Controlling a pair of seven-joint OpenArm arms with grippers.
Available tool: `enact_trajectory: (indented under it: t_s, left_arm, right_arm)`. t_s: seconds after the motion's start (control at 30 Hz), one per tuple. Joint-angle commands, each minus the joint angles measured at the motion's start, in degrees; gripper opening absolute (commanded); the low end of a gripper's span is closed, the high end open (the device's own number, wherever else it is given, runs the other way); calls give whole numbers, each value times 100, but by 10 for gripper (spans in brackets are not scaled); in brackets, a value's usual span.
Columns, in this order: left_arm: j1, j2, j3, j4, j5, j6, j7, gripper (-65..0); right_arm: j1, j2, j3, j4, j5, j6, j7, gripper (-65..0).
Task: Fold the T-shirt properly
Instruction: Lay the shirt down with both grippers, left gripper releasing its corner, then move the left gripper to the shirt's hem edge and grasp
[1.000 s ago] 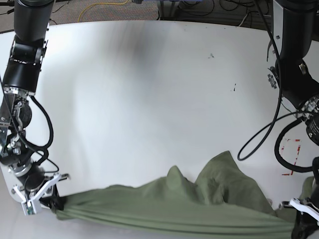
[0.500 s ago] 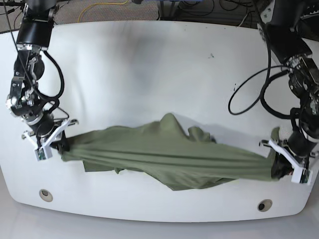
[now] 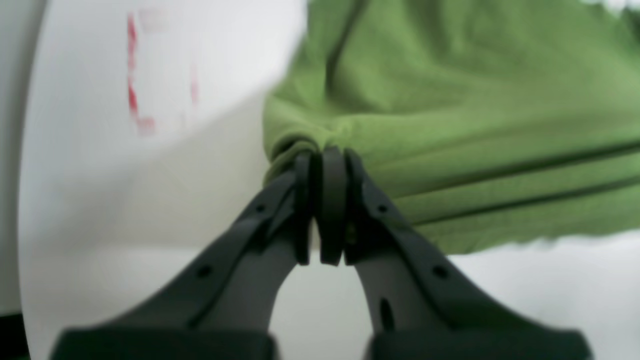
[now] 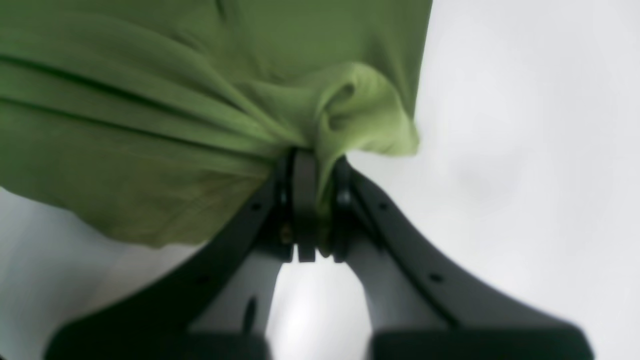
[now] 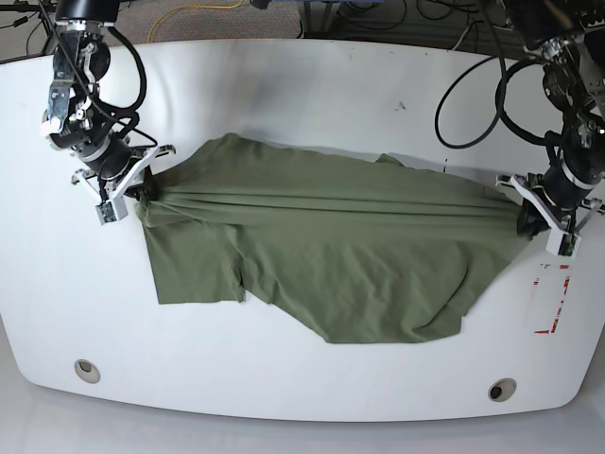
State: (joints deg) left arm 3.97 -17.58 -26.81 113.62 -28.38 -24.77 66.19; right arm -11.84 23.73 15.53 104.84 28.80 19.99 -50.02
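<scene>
Both arms dragged the T-shirt (image 5: pixel 331 255) up to mid-frame, so it's spreading out now; left gripper (image 5: pixel 541 219) and right gripper (image 5: pixel 139 184) each pinch bunched cloth.

This looked like a robotics lab or test bench, not a home. A big white table (image 5: pixel 312 104) with rounded corners filled the base view, with round holes near its front corners, one at the left (image 5: pixel 87 370) and one at the right (image 5: pixel 502 390). Red tape marks (image 5: pixel 553 298) sat on the surface at one side. Two black robot arms stood at the back corners, one at the view's left (image 5: pixel 76 66) and one at its right (image 5: pixel 567 76), with black cables (image 5: pixel 473 85) looping loose from them. Behind the table ran a dark floor strewn with wiring, a yellow cord (image 5: pixel 194 14) among it.
</scene>
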Motion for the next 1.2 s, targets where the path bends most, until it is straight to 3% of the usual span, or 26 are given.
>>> enact_trajectory:
  t_s: [0.0,0.5,0.8,0.9,1.17]
  left_arm:
    - [425,-250,-207,88,144,-50,-153,-650]
    - [1797,-488,-506,71,152,-76,-189,-649]
    - [2096,-497,-787,71,179,-727,-162,-637]
    - [2104,-497,-787,71,179,-771,-162,-572]
    - [2052,-497,-779,53,170,-762,-162,-317]
  right_arm:
    - [-227,76,87,114,-132,-78,101,-640]
    - [-940,-109,78,140,-132,-87,127,-640]
    - [-1071,-153,51,176,-132,-87,110,-640]
    - [-1124,-241,51,211,-132,-96,101,-640]
    - [-1203,-311,51,220,-132,-104,101,-640]
